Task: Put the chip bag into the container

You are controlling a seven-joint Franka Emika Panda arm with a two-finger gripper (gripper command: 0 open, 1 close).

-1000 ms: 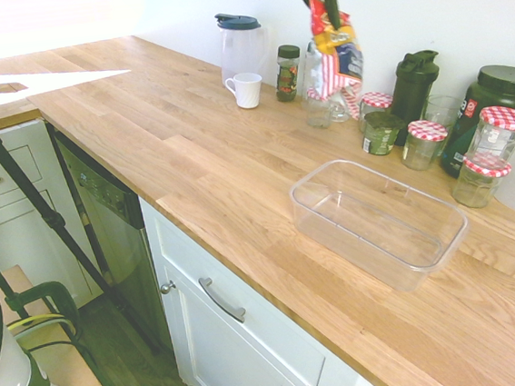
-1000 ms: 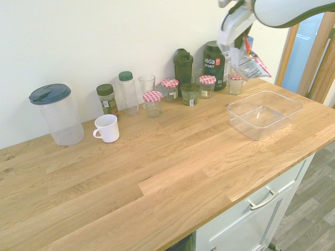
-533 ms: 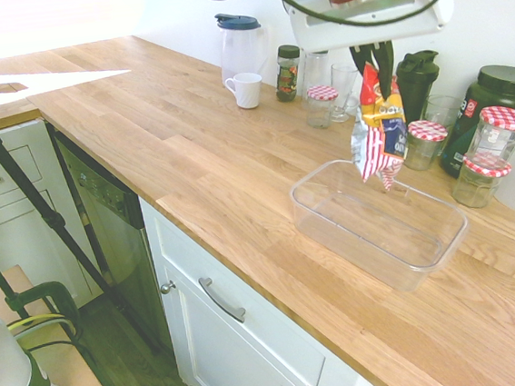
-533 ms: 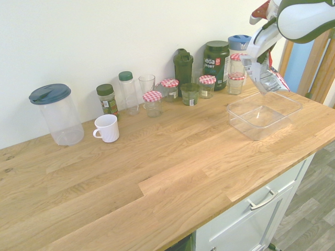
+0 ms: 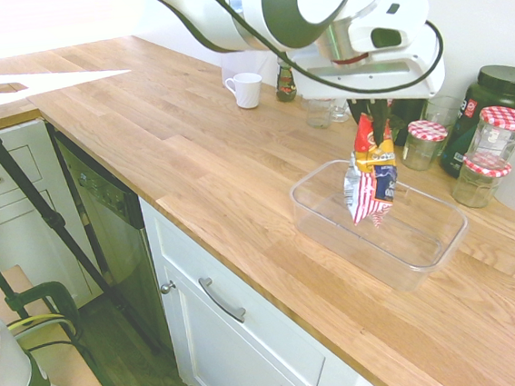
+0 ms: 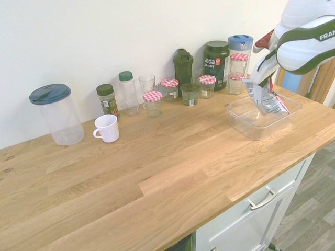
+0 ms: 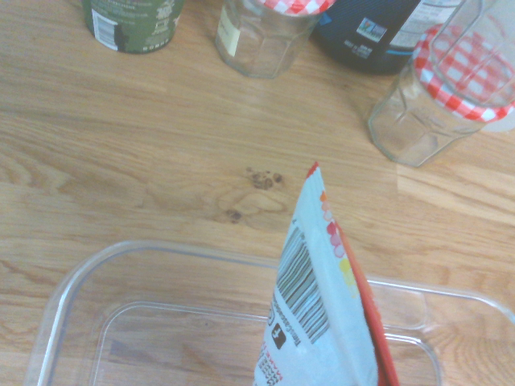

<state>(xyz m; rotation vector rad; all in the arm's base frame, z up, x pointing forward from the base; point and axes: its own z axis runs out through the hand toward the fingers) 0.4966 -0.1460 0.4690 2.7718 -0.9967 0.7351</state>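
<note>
Chip bag [image 5: 370, 175] hangs from the gripper [image 5: 375, 123], pinched at its top edge by fingers clamped on the foil — red-and-white stripes at the bottom, orange and dark blue patches above. Its lower part is down inside the container [image 5: 319, 219], the clear tub on the wooden counter [image 5: 190, 154], and whether the bag's tip touches the tub floor cannot be told. In the second exterior view the bag [image 6: 269, 102] tilts within the tub [image 6: 246, 128], below the white arm. The wrist view shows the bag's pale back with a barcode [image 7: 302, 297] over the tub's rim [image 7: 161, 249]. Behind the tub, along the wall, stand checked-lid jars [image 5: 426, 143] and a dark green tub [image 5: 495, 97]; a white mug [image 5: 247, 90] sits well apart.
</note>
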